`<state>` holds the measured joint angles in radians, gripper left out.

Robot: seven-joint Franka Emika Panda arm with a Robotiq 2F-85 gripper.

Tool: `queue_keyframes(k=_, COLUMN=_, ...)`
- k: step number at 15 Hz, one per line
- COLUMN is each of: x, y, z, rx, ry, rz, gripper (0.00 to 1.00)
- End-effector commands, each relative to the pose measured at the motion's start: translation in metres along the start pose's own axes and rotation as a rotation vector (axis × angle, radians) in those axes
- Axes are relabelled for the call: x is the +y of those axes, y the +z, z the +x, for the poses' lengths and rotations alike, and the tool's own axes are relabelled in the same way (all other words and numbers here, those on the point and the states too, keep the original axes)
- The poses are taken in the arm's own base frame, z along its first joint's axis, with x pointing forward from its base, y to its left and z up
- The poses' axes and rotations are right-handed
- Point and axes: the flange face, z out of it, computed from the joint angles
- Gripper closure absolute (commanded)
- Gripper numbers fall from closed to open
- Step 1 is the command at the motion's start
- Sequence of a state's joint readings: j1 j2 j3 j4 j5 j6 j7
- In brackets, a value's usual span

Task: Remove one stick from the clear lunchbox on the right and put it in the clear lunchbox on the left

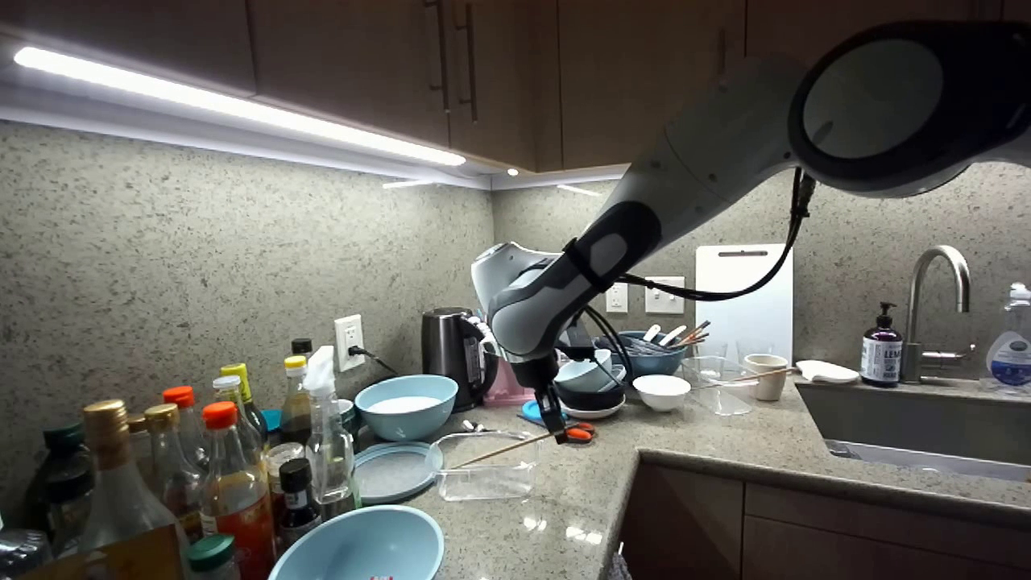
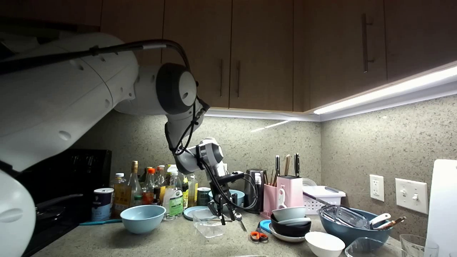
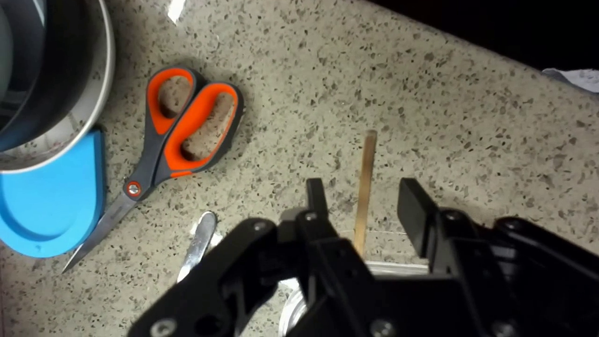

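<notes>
The gripper (image 3: 363,196) has its fingers (image 3: 415,210) spread, and the stick (image 3: 367,173) runs between them with a strip of counter showing on either side of it. The clear lunchbox (image 1: 483,486) sits just behind the fingertips; the stick starts within its walls, crosses the rim and pokes out past the fingertips over the speckled countertop (image 3: 468,140). Most room lies ahead and to the right of the fingers in the wrist view, where that surface runs out to the front edge, a diagonal with a white cloth-like piece (image 3: 580,78) beside its far end. The left is tighter: a spoon (image 3: 201,241) lies nearest, then scissors (image 3: 185,128) with orange handles turned forward, their blades alongside a flat blue piece (image 3: 47,206), and past those a stack of bowls (image 2: 291,221). Behind the gripper, beyond the lunchbox, a light blue plate (image 1: 395,474) comes close up to its end in an exterior view; whether the two touch I cannot tell. Farther out on that side, a light blue bowl (image 2: 142,218) shows in both exterior views, with bottles (image 1: 238,495) crowding along the wall behind it. Well apart from the gripper, past the stack and a white bowl (image 1: 662,392), a second clear lunchbox (image 1: 729,400) stands near the sink (image 1: 910,423), and another stick (image 1: 761,374) reaches past its rim in front of a beige cup (image 1: 769,388).
</notes>
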<state>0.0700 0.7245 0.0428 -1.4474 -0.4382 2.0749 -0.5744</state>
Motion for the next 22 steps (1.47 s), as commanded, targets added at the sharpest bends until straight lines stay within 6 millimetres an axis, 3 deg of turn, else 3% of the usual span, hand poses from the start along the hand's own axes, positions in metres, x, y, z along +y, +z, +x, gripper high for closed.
queue_keyframes(k=1, x=0.005, y=-0.014, z=-0.002, rx=0.0, ry=-0.031, rz=-0.024, gripper=0.23)
queue_keyframes(k=5, x=0.011, y=-0.041, z=-0.014, rx=-0.025, ry=-0.007, rz=-0.039, gripper=0.0)
queue_keyframes(k=15, x=0.021, y=-0.143, z=-0.093, rx=-0.047, ry=0.112, rz=-0.082, gripper=0.0)
queue_keyframes(k=16, x=0.031, y=-0.131, z=-0.072, rx=-0.032, ry=0.094, rz=-0.067, gripper=0.0)
queue_keyframes(k=18, x=0.03, y=-0.145, z=-0.084, rx=-0.027, ry=0.103, rz=-0.075, gripper=0.0)
queue_keyframes(k=22, x=0.026, y=-0.143, z=-0.087, rx=-0.033, ry=0.101, rz=-0.07, gripper=0.0)
